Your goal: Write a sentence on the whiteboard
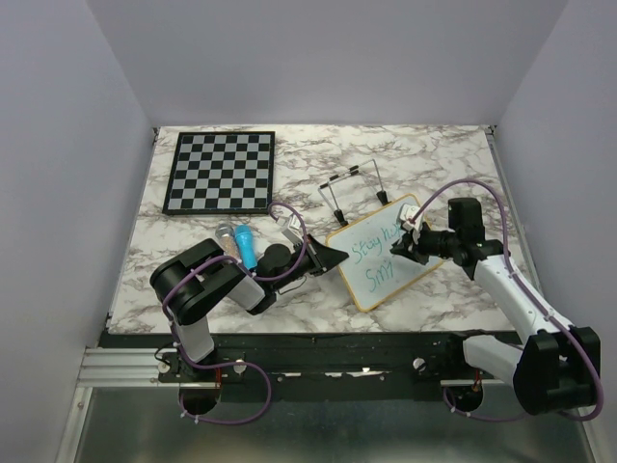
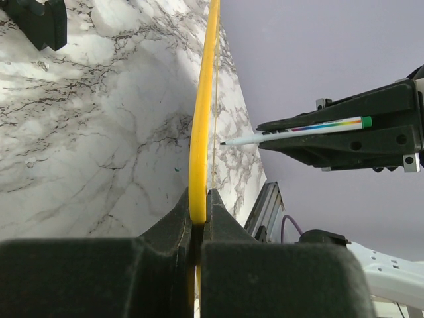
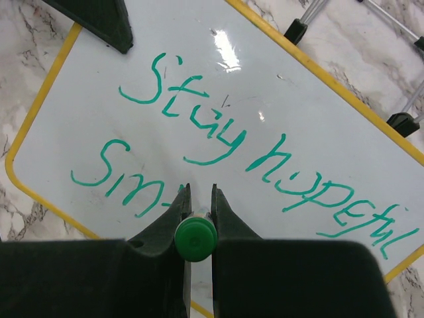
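Note:
The whiteboard (image 1: 381, 258) has a yellow frame and stands tilted on the marble table. My left gripper (image 1: 331, 257) is shut on its left edge, which the left wrist view shows edge-on (image 2: 201, 126) between my jaws (image 2: 199, 199). The sentence (image 3: 222, 139) is green handwriting reading "Stay hopeful" with "Sm" begun below it. My right gripper (image 3: 197, 193) is shut on a green-capped marker (image 3: 195, 238) and points it at the second line. In the left wrist view the marker (image 2: 298, 130) has its tip right at the board face; I cannot tell if it touches.
A black-and-white chessboard (image 1: 220, 171) lies at the back left. A wire stand (image 1: 352, 188) sits behind the whiteboard, its feet showing in the right wrist view (image 3: 295, 30). A blue object and a grey one (image 1: 241, 243) lie beside my left arm.

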`<state>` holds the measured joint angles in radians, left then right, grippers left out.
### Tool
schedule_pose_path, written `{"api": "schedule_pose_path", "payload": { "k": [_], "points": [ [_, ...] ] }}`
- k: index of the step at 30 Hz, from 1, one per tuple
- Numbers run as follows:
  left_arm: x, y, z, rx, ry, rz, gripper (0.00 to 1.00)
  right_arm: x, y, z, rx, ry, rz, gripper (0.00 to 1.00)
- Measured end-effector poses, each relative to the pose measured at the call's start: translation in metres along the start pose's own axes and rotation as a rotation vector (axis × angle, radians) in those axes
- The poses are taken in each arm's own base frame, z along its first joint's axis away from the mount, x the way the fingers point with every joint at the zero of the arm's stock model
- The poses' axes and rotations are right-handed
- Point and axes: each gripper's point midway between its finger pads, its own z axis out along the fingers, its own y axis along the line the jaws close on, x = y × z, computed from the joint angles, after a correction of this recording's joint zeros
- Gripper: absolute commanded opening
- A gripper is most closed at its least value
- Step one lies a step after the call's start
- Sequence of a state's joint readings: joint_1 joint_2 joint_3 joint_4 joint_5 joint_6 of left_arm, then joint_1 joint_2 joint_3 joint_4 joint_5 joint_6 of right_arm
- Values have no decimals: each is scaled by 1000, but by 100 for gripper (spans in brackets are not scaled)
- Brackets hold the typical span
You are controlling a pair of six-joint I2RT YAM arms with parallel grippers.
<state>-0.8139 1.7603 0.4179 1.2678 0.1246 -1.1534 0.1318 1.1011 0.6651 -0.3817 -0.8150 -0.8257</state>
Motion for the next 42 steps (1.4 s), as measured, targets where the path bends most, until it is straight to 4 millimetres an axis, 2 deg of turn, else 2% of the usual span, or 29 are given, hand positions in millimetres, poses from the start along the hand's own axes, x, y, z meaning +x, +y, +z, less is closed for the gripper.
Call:
{"api": "schedule_pose_path", "payload": {
  "k": [9,20,34,42],
  "points": [
    [0,0,0,0,0,0,0,-9,-15,2,54,-28,-4,1],
    [0,0,0,1,0,0,0,0,-15,7,37,-10,20,1],
    [0,0,0,-1,0,0,0,10,-3,5,-8,25,0,1],
    [0,0,0,-1,1,1,0,18,11,3,-62,52,-5,1]
  ]
}}
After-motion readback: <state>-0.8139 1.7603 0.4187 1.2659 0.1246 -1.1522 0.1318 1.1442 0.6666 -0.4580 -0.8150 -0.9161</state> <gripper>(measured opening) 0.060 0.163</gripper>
